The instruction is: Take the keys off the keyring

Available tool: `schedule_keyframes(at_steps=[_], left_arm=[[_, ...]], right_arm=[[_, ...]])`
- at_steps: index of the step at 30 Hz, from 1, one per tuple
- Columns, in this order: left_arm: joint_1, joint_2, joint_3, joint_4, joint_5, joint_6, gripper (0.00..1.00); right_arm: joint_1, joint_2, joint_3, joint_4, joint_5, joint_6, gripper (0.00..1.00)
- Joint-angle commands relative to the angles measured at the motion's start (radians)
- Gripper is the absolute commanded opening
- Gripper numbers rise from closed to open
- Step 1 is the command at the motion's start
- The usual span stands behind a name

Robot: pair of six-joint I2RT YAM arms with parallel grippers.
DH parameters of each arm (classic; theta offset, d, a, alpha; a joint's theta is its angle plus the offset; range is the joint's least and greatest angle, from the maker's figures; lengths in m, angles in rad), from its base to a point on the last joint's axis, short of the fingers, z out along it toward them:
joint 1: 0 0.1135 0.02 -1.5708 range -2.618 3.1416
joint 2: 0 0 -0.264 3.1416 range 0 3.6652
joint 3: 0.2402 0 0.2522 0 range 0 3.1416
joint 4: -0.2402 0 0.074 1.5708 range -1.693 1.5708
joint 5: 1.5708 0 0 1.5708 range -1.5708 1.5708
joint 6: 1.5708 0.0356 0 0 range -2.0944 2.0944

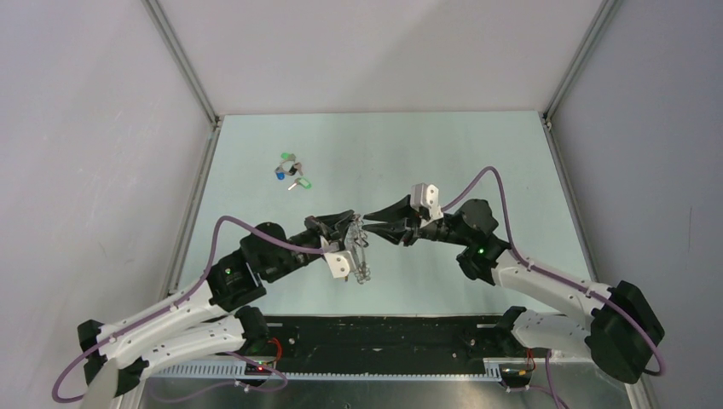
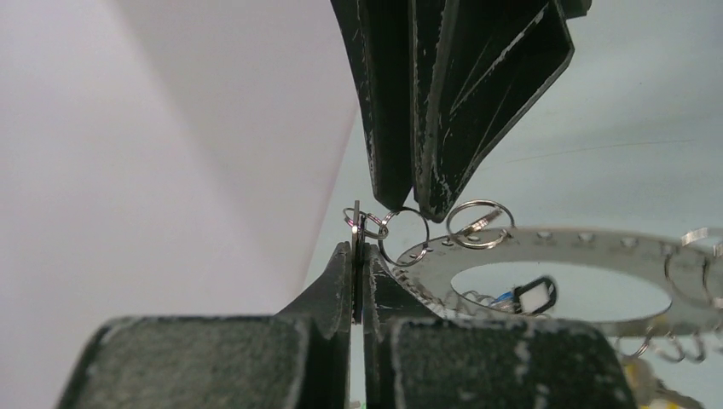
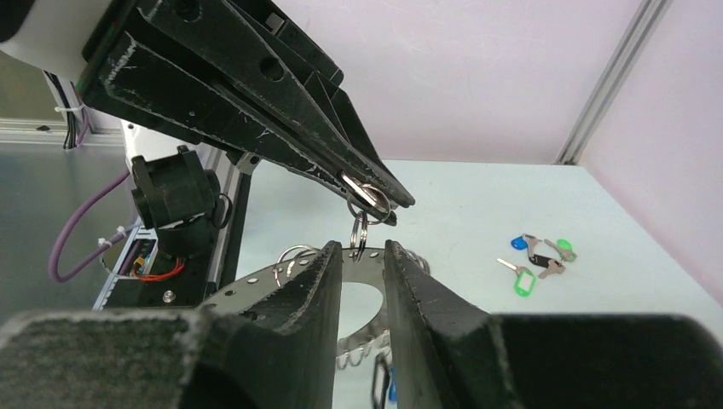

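The keyring point(image 1: 361, 256), a flat grey disc with a wide hole, hangs in the air between both grippers. My left gripper point(image 1: 351, 223) is shut on a flat key with a small wire loop point(image 3: 367, 192) through it; the thin metal shows between the tips in the left wrist view point(image 2: 359, 247). A second loop point(image 3: 360, 232) hangs from the first one down to the disc point(image 3: 256, 277). My right gripper point(image 3: 362, 251) is slightly open, its tips on either side of that second loop, just above the disc point(image 2: 597, 251). A black-tagged key point(image 2: 533, 296) still hangs under the disc.
Several loose keys point(image 1: 290, 170) with blue, black and green tags lie on the pale green table at the far left, also in the right wrist view point(image 3: 537, 260). The black base rail point(image 1: 384, 332) runs along the near edge. White walls enclose the table.
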Motion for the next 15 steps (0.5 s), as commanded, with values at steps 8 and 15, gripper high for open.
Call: schedule_keyframes(at_steps=[8,15], left_arm=[[-0.003,-0.015,0.03,0.059,0.035,-0.015,0.0],[-0.002,-0.016,0.03,0.059,-0.011,-0.008,0.0]], right_arm=[[0.012,0.07,0.092,0.069,-0.006,0.029,0.14],[0.01,-0.002,0.092,-0.033,0.016,0.006,0.0]])
